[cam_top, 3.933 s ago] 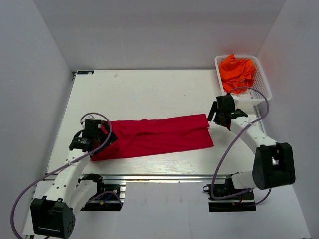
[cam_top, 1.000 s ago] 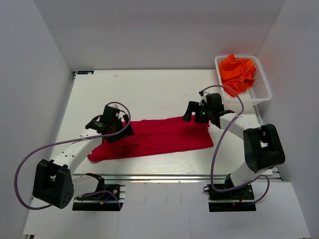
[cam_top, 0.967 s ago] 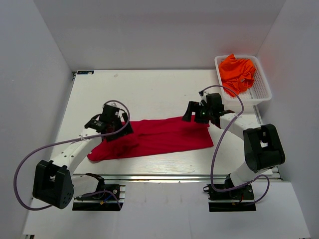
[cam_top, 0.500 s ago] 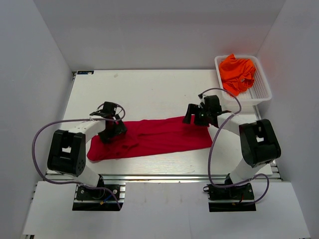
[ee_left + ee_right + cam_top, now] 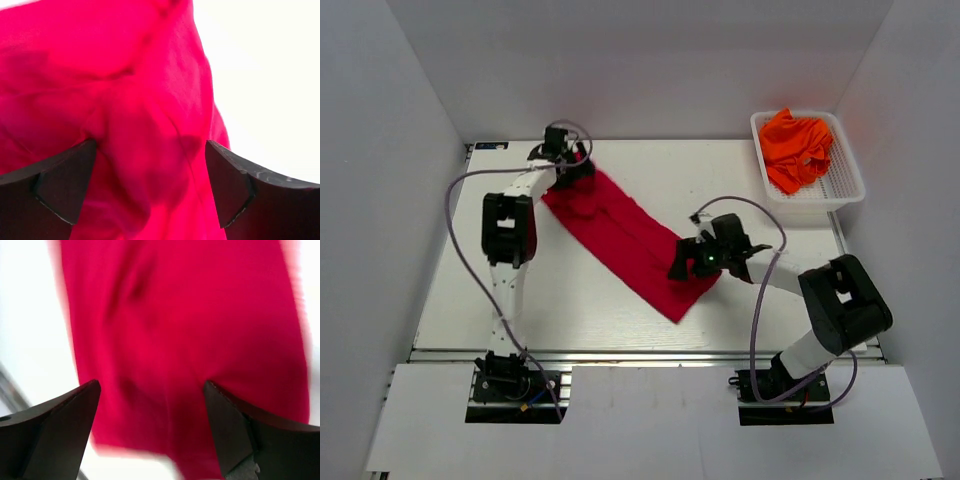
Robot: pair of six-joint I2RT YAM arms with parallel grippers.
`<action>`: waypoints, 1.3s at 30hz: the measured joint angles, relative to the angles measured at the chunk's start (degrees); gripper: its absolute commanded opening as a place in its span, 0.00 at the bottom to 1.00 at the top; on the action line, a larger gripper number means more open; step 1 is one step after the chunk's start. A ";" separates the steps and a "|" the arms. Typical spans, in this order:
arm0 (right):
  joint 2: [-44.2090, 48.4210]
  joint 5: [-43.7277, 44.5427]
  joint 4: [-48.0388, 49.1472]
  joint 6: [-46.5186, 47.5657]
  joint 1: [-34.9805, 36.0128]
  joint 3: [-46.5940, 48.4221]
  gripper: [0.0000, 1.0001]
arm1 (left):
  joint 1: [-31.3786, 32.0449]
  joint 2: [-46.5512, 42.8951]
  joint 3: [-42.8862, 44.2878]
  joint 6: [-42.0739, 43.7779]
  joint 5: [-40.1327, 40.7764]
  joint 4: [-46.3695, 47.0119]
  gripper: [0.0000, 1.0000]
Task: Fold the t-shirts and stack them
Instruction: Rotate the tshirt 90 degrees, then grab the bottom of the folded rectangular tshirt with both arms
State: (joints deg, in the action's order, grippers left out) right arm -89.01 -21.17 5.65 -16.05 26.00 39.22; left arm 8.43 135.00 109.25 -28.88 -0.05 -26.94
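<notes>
The crimson red t-shirt (image 5: 630,235) lies as a long folded strip, running diagonally from the far left of the table to near its middle. My left gripper (image 5: 572,172) is over its far end; in the left wrist view (image 5: 150,150) the jaws stand wide apart with bunched red cloth (image 5: 125,90) between them. My right gripper (image 5: 692,262) is over the near end; the blurred right wrist view (image 5: 150,387) shows its jaws wide apart over red cloth (image 5: 190,315). Orange t-shirts (image 5: 797,140) lie crumpled in the basket.
The white mesh basket (image 5: 848,175) stands at the far right corner of the white table (image 5: 520,270). Grey walls close in the left, back and right. The left arm reaches far along the table's left side.
The red shirt has swung from lying left to right near the front to a diagonal. My left gripper moved toward the far edge; my right gripper moved nearer and to the left.
</notes>
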 measured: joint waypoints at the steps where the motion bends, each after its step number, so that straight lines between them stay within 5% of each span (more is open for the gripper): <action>1: -0.48 -0.85 -0.55 1.92 2.93 0.48 0.85 | 0.04 5.18 7.74 0.61 -2.97 1.77 1.00; 4: -4.33 -3.37 -3.39 7.78 13.03 4.83 0.55 | 0.44 18.88 24.35 0.13 -16.35 13.86 1.00; 10: -14.40 -11.13 -8.48 16.79 23.98 16.68 0.69 | 2.40 31.61 33.14 -12.07 -30.75 38.23 1.00; 12: -15.34 -12.70 -8.70 17.99 25.07 17.92 0.90 | 3.02 32.50 33.22 -14.32 -31.89 42.23 1.00; 15: -14.78 -13.35 -8.96 19.76 26.23 18.10 0.90 | 3.45 32.35 31.67 -15.04 -32.04 45.03 1.00; 24: -12.63 -9.44 -9.09 19.82 27.45 16.65 0.90 | 3.82 30.73 29.99 -13.97 -27.06 43.50 1.00; 30: -0.57 -4.63 -7.10 17.64 27.50 9.20 0.90 | 4.31 27.10 28.76 -9.16 -20.33 35.95 1.00; 39: 9.92 4.79 -3.67 11.30 27.39 6.29 0.90 | 3.65 11.69 27.30 0.37 -15.98 28.28 1.00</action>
State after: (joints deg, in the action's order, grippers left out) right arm -79.09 -16.38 1.98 -4.75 53.39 45.52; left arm 12.08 146.69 136.55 -28.51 -16.03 1.34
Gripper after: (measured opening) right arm 0.901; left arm 0.997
